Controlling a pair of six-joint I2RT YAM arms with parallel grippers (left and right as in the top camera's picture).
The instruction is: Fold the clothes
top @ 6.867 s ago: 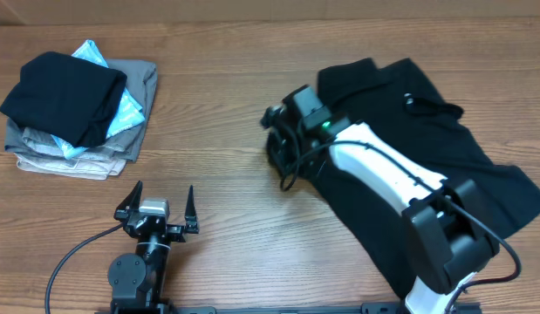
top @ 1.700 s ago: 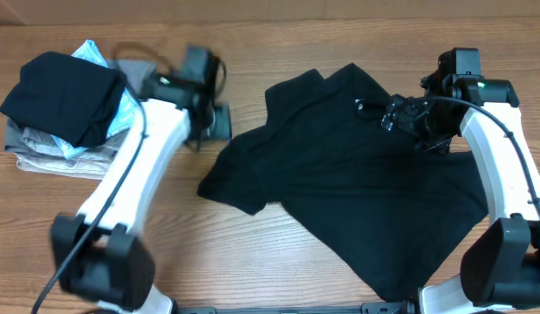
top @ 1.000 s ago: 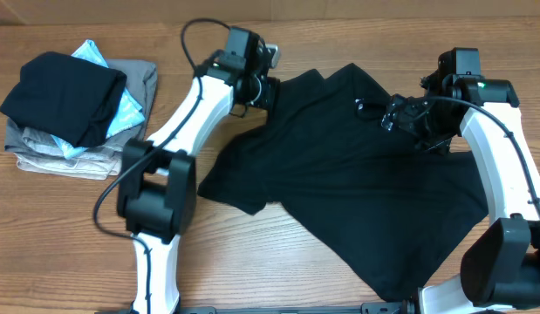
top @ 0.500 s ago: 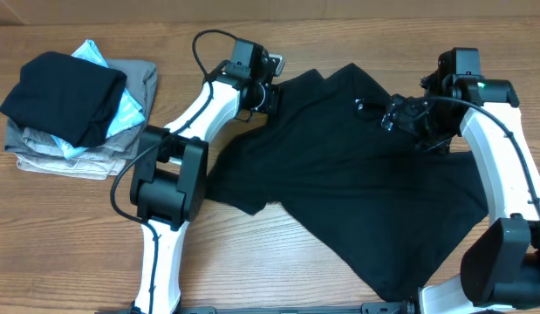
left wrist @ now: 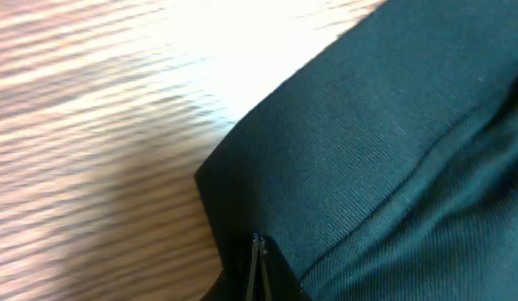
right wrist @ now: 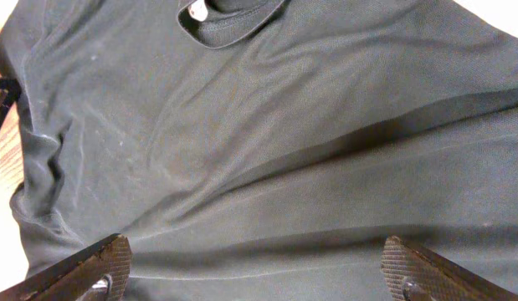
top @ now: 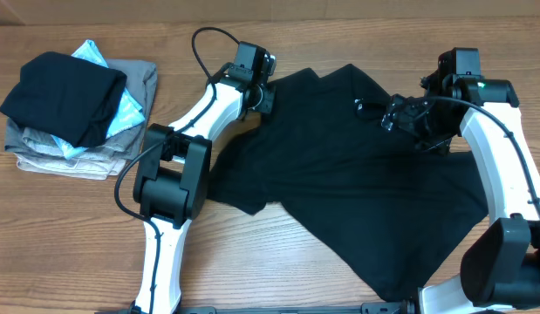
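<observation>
Overhead: wooden table (top: 69, 227), with the black T-shirt (top: 357, 183) spread rumpled over its right half, neck toward the far side and body trailing to the near right. From the near left, the left arm (top: 213, 100) reaches far and right to the shirt's far-left sleeve corner. From the right, the right arm (top: 496, 148) bends in over the chest. At far left, well apart from the shirt, sits a stack of folded garments (top: 73, 105) (black piece on top, grey and light blue under).

Left wrist: left gripper (left wrist: 257, 251) tips pressed together on the hemmed corner, cloth pinched between.

Right wrist: right gripper (right wrist: 252, 255) fingers spread wide, above the fabric just below the collar (right wrist: 233, 23). The small neck label (right wrist: 196, 10) shows.
</observation>
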